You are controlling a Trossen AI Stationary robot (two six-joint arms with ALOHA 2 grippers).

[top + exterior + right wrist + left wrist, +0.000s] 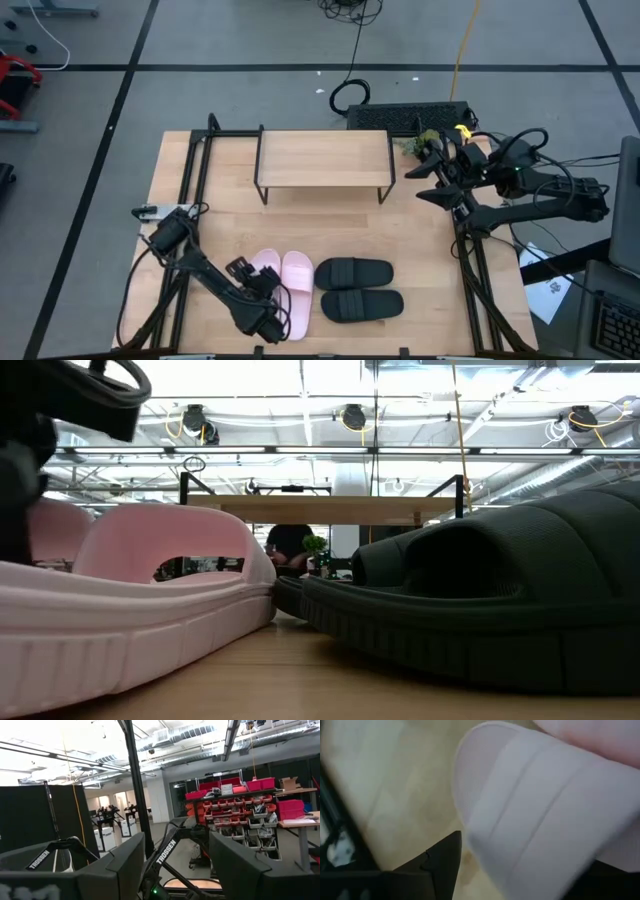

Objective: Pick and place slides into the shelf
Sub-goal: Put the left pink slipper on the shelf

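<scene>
Pink slides (284, 278) beside black slides (358, 289) on counter (420, 250). Left gripper (268, 300) at outer pink slide, grip state unclear. Right gripper (432, 172) released, beside shelf (324, 158).

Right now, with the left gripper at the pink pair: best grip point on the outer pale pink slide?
Probably the wide strap of the outer pale pink slide: it arches above the sole, giving the fingers an edge to close on. Come from above on the left side, where the left gripper is; the second pink slide touches its right side.
</scene>
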